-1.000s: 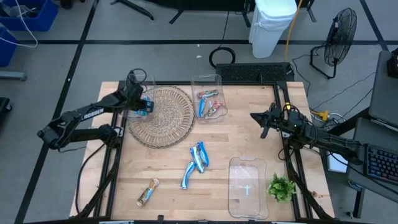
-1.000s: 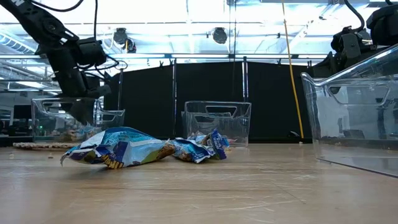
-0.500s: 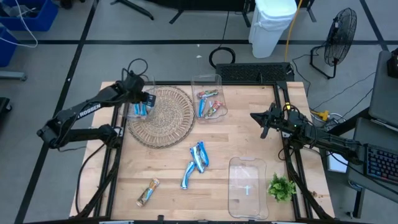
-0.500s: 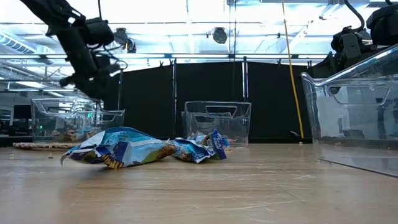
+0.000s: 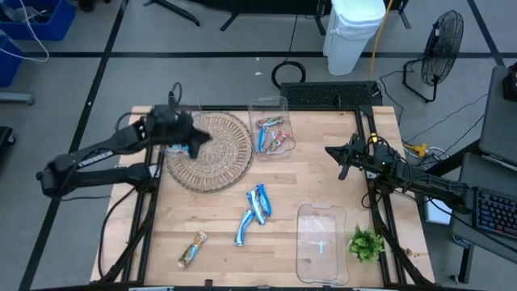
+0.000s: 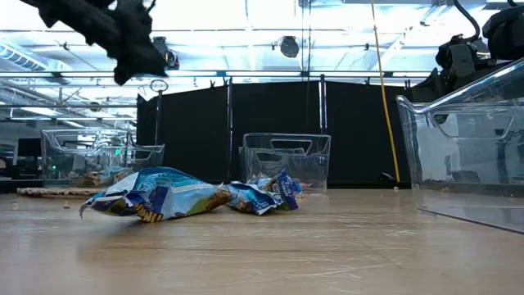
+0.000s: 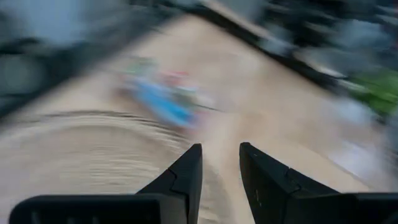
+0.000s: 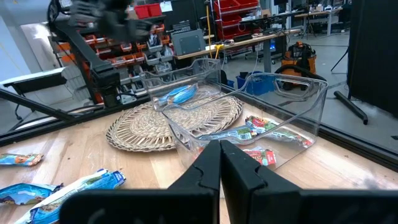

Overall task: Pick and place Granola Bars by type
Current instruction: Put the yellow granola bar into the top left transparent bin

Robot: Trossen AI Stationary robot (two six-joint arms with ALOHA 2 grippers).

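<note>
Blue-wrapped Granola Bars [image 5: 257,202] lie mid-table, one more [image 5: 245,227] beside them, and a brownish bar [image 5: 192,249] lies near the front left. More bars fill the clear bin [image 5: 273,134] at the far middle. Two blue bars lie in the clear bin at the far left. My left gripper [image 5: 199,144] hangs open high above the left edge of the wicker mat [image 5: 214,153], nothing between its fingers [image 7: 221,149]. My right gripper [image 5: 335,155] waits shut at the right side [image 8: 221,146].
A clear bin [image 5: 321,242] with no bars in it stands at the near right, with a green leafy sprig [image 5: 365,242] beside it. In the low view the mid-table bars [image 6: 155,195] lie in front and my left gripper [image 6: 131,49] hangs high above the table.
My left gripper has risen from the far-left bin and swung toward the table's right, over the wicker mat's left edge, turning as it went. The blue bars have stayed in that bin. My right arm has kept still.
</note>
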